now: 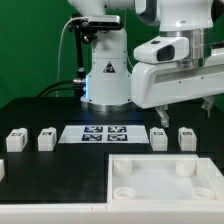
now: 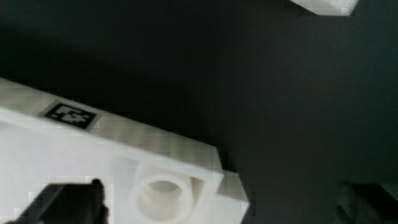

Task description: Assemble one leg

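Four small white legs stand in a row on the black table: two at the exterior view's left (image 1: 16, 141) (image 1: 46, 139) and two at its right (image 1: 159, 137) (image 1: 187, 136). My gripper (image 1: 182, 108) hangs open and empty above the white tray's edge, not touching it. In the wrist view the dark fingertips (image 2: 71, 205) stand wide apart over one corner of the white tray (image 2: 125, 140), with its round socket (image 2: 164, 195) and a tag between and below them. A white bit at that frame's edge (image 2: 329, 5) may be a leg.
The large white square tray (image 1: 150, 205) with corner sockets lies at the front right. The marker board (image 1: 105, 133) lies between the leg pairs. The robot base (image 1: 105, 75) stands behind it. A white part (image 1: 2, 170) shows at the left edge.
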You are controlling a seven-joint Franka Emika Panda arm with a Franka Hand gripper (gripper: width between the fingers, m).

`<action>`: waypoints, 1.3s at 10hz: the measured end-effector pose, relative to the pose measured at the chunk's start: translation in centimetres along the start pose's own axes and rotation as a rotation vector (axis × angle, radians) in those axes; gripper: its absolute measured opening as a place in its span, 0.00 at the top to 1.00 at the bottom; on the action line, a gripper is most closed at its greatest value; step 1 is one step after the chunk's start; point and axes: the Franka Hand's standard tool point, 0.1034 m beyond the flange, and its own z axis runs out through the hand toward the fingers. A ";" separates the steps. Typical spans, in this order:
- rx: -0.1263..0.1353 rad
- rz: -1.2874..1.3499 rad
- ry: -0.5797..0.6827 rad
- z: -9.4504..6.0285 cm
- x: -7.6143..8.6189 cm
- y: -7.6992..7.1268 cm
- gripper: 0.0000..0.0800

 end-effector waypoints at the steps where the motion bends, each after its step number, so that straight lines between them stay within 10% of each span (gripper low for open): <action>1: 0.000 0.000 0.000 0.0 0.0 0.0 0.19; 10: 0.004 0.260 -0.010 0.6 -0.1 -0.9 0.19; 13: 0.085 0.334 -0.355 1.3 0.0 -3.0 0.19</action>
